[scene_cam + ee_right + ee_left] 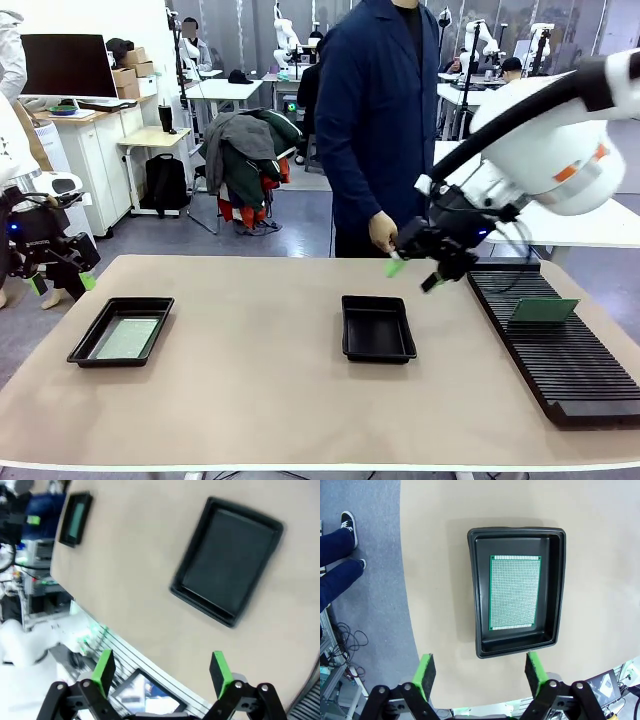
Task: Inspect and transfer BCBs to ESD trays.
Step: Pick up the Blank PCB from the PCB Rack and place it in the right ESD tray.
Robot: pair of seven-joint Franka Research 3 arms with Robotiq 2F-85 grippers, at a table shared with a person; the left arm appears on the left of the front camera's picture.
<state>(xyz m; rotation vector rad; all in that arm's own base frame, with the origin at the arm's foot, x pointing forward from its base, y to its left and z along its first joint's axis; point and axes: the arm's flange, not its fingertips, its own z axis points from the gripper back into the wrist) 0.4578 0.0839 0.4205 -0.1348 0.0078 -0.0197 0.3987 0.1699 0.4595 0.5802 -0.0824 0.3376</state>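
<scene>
Your table [250, 390] is a beige sheet with rounded corners, bare apart from two trays and a rack. The left tray [560, 580] sits near the table's left edge, and one board [515, 592] lies flat on its floor, square to the walls. The middle tray [378, 330] sits well apart from it at the table's centre with nothing inside; the right wrist view is smeared, but it looks the same there. Along the right edge runs the black ribbed rack [570, 375], and a second board [543, 310] stands tilted partway along it; you probably can't tell from here whether it is seated in a slot.

Your left gripper [480, 665] hangs off the table's left side, above and short of the left tray, jaws spread wide and holding nothing. Your right gripper [412, 276] hovers over the far edge between the middle tray and the rack, also spread and bare, just beside the person's hand [383, 232].

The person stands at the far side in a dark blue coat. Behind them you see grey floor [300, 220], white desks, a dark monitor [68, 65] at left, stacked cardboard boxes and a chair heaped with clothes [248, 155].
</scene>
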